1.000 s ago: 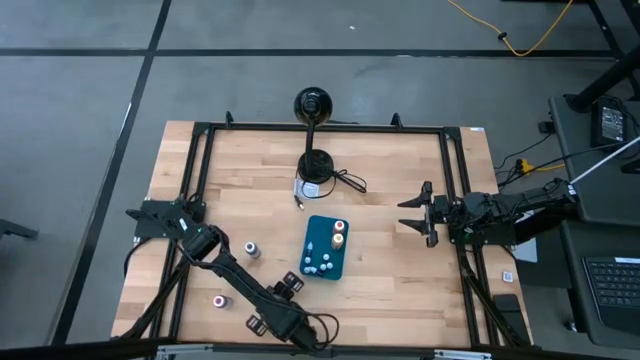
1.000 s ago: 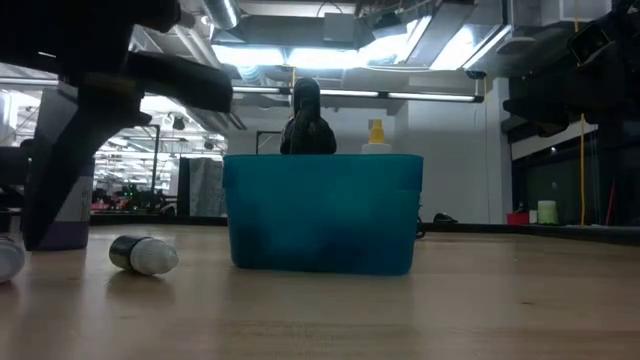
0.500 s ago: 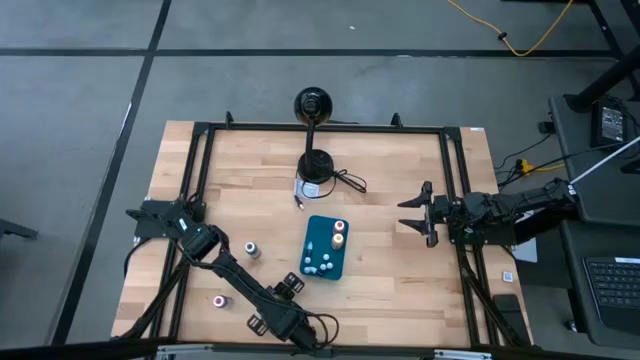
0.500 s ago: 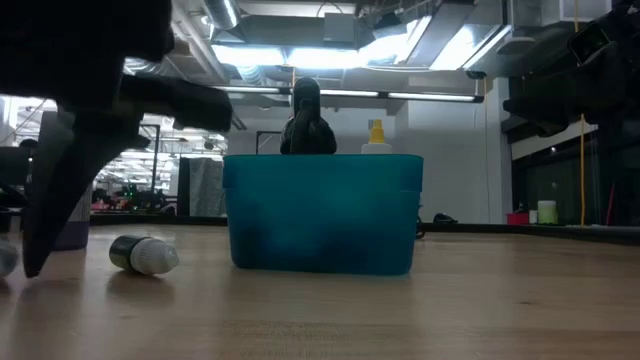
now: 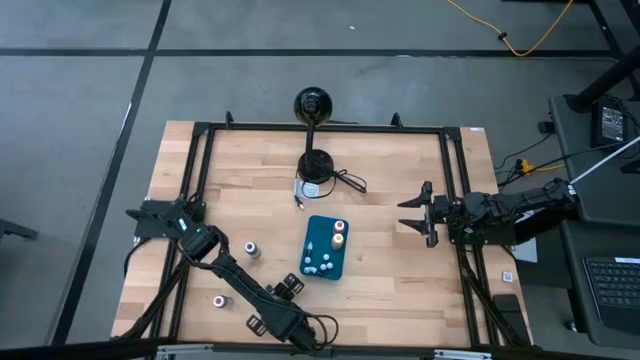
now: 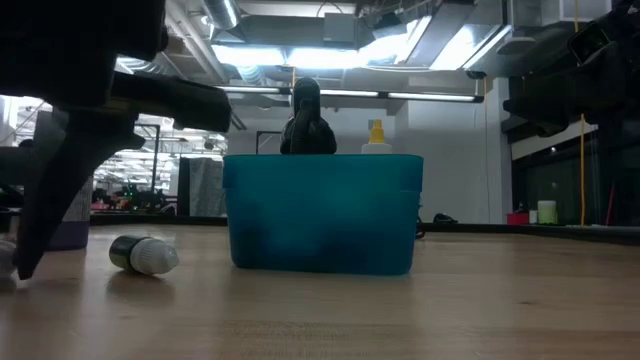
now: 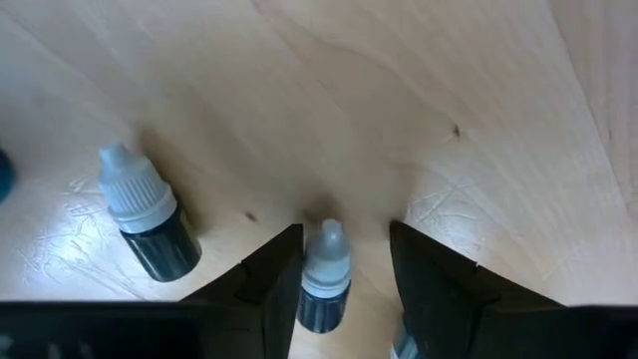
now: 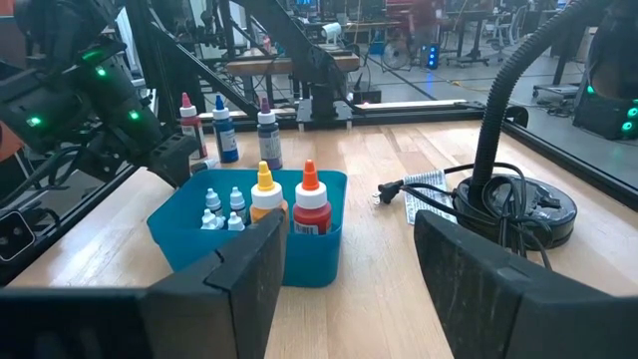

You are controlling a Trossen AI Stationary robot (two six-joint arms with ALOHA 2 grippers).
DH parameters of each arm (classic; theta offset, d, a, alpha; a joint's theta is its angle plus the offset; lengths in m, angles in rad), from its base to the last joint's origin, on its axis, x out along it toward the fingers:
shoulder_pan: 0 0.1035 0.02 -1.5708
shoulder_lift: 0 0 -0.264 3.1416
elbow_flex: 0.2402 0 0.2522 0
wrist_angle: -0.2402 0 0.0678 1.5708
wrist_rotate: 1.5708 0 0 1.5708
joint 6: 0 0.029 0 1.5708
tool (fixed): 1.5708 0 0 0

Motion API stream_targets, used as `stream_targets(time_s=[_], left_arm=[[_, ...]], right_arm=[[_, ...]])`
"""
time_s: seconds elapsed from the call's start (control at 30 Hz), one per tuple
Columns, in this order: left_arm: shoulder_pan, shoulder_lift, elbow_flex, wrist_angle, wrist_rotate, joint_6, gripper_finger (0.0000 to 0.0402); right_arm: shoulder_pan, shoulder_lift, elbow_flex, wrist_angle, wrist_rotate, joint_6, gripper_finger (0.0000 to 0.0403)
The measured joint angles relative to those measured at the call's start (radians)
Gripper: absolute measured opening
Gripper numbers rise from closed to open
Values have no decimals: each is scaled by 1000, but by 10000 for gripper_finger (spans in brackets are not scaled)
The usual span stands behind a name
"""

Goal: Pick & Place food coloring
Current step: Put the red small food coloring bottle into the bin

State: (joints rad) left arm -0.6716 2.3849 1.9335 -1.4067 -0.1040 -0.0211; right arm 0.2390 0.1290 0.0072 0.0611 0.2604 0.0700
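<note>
My left gripper point(image 7: 339, 264) is open and points down at the table near the near edge point(image 5: 272, 303). Its fingers stand on either side of a tiny dark food coloring bottle with a whitish cap point(image 7: 324, 274). A second such bottle point(image 7: 148, 217) lies a little farther off point(image 6: 145, 255). Two more lie loose on the wood point(image 5: 252, 249) point(image 5: 218, 300). The teal tray point(image 5: 320, 248) point(image 6: 320, 215) holds several small bottles point(image 5: 320, 265) plus an orange-capped one point(image 8: 264, 194) and a red-capped one point(image 8: 310, 199). My right gripper point(image 5: 425, 213) point(image 8: 349, 279) waits open at the table's right side.
A black stand base with a coiled cable point(image 5: 318, 165) sits on the far side of the tray. Black frame rails point(image 5: 200, 180) run along the table's sides. Three taller bottles point(image 8: 224, 125) stand beyond the tray in the right wrist view. Bare wood lies between the tray and my right gripper.
My left gripper has come down a little toward the table. In the low view its finger now stands in front of the small bottle that showed at that picture's left edge. The right arm and the tray have kept still.
</note>
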Motion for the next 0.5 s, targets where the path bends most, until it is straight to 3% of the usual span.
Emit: stream_targets(time_s=[0.5], left_arm=[[-2,2,-1,-1,8,26,57]], right_arm=[[0,0,0,0,0,0,223]])
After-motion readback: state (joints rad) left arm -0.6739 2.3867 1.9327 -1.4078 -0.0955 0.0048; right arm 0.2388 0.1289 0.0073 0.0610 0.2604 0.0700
